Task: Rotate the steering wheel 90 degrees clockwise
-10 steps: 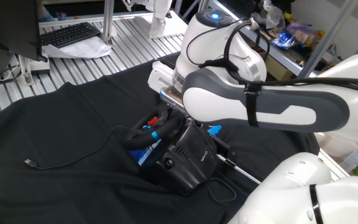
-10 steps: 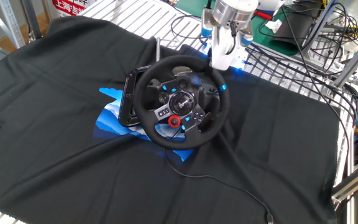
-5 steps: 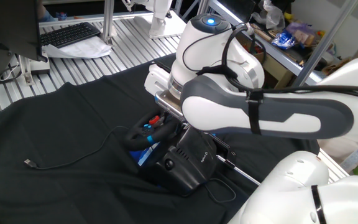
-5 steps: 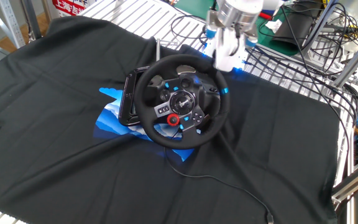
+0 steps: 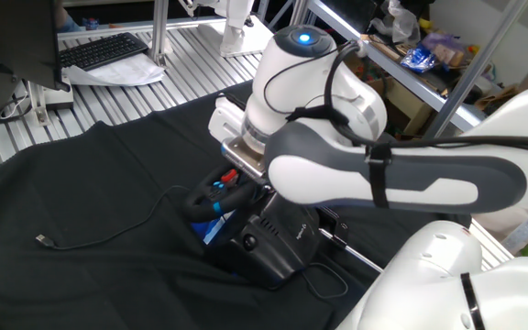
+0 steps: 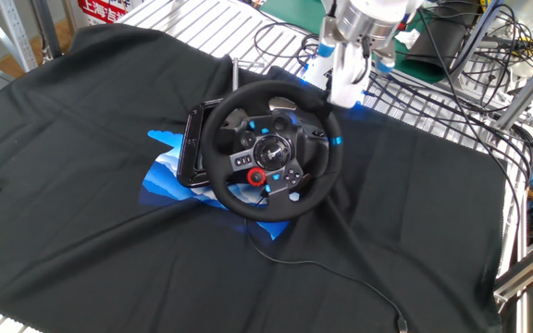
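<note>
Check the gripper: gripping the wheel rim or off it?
Gripping it. The gripper sits at the steering wheel rim's far-right edge; how open or shut its jaws are, cannot tell.

The steering wheel is a round black racing wheel lying near the middle of the table, its face tilted up toward the other fixed view. A small blue stripe marks the rim at the right. The hub carries a red knob low and left of centre — blue-lit buttons sit around it. In one fixed view it shows at a slant.
</note>
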You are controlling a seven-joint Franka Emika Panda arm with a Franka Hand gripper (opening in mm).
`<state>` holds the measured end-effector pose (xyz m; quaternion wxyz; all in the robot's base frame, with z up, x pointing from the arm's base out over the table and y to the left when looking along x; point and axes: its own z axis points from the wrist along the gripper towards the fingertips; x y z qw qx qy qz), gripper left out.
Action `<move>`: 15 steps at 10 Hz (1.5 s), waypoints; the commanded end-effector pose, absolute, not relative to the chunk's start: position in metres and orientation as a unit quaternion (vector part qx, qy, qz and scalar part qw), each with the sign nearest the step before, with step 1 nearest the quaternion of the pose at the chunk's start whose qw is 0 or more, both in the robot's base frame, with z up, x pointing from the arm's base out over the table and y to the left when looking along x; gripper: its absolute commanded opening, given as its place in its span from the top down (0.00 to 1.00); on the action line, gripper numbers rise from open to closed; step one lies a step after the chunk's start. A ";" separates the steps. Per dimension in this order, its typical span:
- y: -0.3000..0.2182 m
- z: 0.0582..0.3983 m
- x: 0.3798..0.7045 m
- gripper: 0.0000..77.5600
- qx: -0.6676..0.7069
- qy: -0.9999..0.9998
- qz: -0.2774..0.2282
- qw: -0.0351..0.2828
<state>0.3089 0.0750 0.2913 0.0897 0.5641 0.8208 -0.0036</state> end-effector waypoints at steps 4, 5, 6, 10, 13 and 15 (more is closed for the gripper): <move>0.086 0.280 0.311 0.99 0.574 0.811 -0.006 0.112; 0.088 0.279 0.311 0.99 0.576 0.810 -0.005 0.113; 0.089 0.278 0.311 0.99 0.577 0.809 -0.004 0.113; 0.089 0.277 0.311 0.99 0.581 0.806 -0.003 0.115; 0.091 0.273 0.313 0.99 0.587 0.800 -0.004 0.121; 0.092 0.271 0.313 0.99 0.590 0.798 -0.004 0.124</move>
